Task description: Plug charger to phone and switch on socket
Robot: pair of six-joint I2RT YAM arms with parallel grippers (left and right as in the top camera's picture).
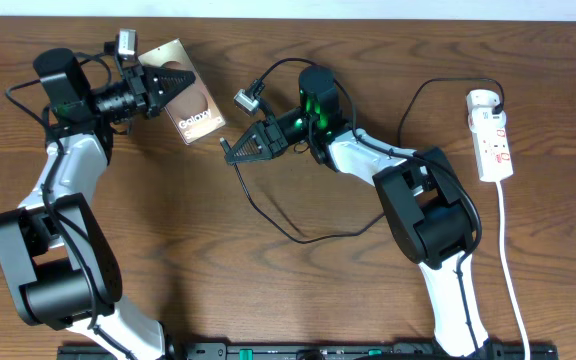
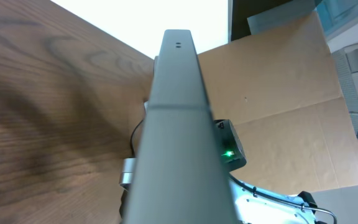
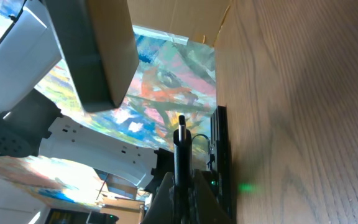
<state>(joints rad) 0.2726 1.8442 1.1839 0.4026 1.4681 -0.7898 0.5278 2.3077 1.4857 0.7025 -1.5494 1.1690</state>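
Filling my left wrist view edge-on, the phone [image 2: 179,124] is pinched in my left gripper [image 1: 178,83] over the table [image 1: 298,300], upper left. My right gripper [image 1: 230,152] pinches the charger [image 3: 180,140] by its plug tip near the phone. Its cable loops away right to the socket [image 1: 492,135].

Above the table [image 1: 298,310], the phone [image 1: 200,118] was held at 10 o'clock from the middle, tilted, its upper end between the fingers of the left gripper [image 1: 180,84]. The right gripper [image 1: 228,150] lay near it at 5 o'clock, apart from it, with the charger's [image 1: 298,238] tip in its fingers. The cable looped toward 6 o'clock, then ran to the socket [image 1: 493,140] at 3 o'clock.
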